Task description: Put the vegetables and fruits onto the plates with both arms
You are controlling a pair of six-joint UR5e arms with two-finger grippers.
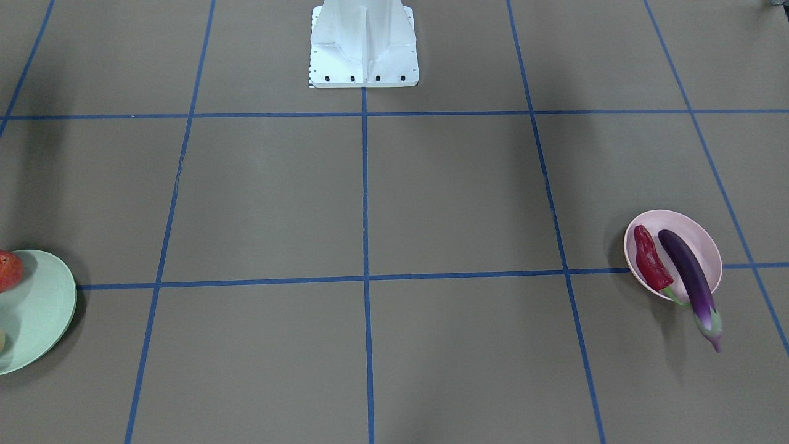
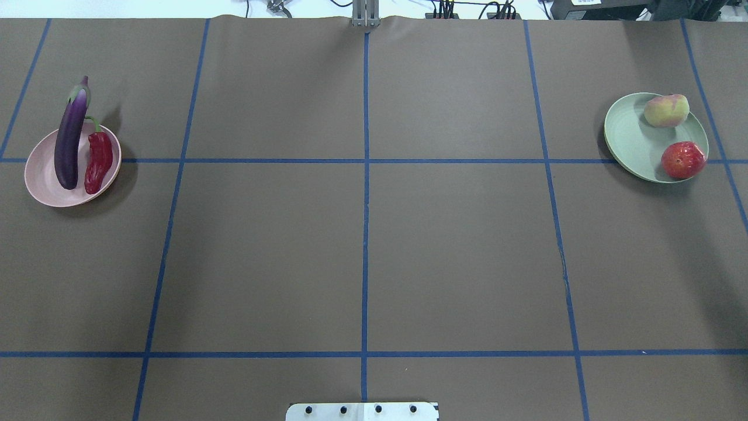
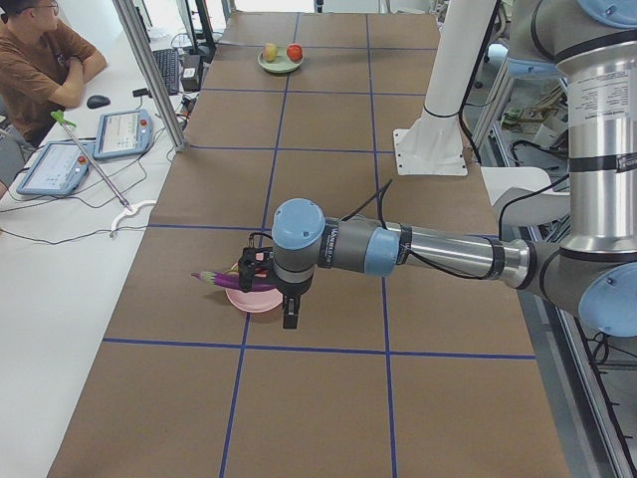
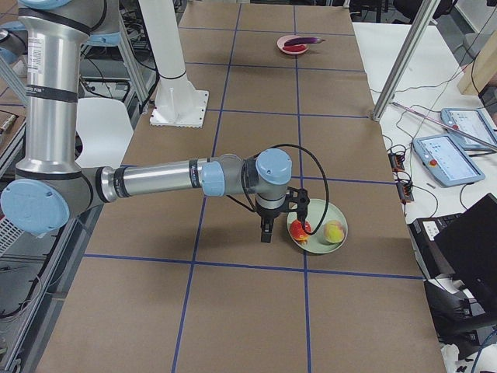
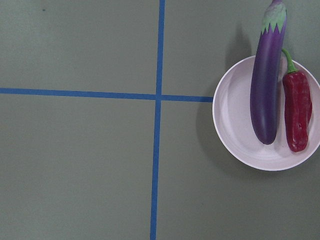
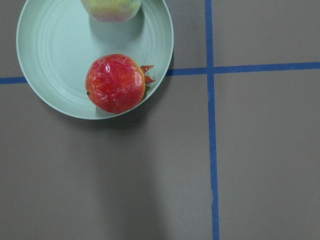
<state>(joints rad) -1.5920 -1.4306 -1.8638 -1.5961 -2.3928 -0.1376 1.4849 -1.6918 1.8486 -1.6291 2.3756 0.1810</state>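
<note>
On the wide brown table with blue tape lines, seen from above, a round pale pink plate sits far out at 9 o'clock. A round pale green plate sits far out at 2 o'clock. They are well apart.

A long shiny purple eggplant lies on the pink plate and points to 12 o'clock. Its pale green cap end sticks out past the rim there. A short shiny red chili pepper lies just beside it, on its 3 o'clock side.

On the green plate, a round pale pink-green peach-like fruit sits by the rim at 1 o'clock. A round bumpy red pomegranate sits by the rim at 4 o'clock.

The grey left arm hangs by the pink plate, and the grey right arm hangs by the green plate. The left arm's fingers and the right arm's fingers show only from the side, so I cannot tell if they are open or closed. All four foods lie on plates, so I think the job is done.

The eggplant looks smooth and slippery. It is best held around its middle so it does not tip. The chili looks light; pinch its fat part. The two fruits can roll, so hold them across the widest part, gently.
</note>
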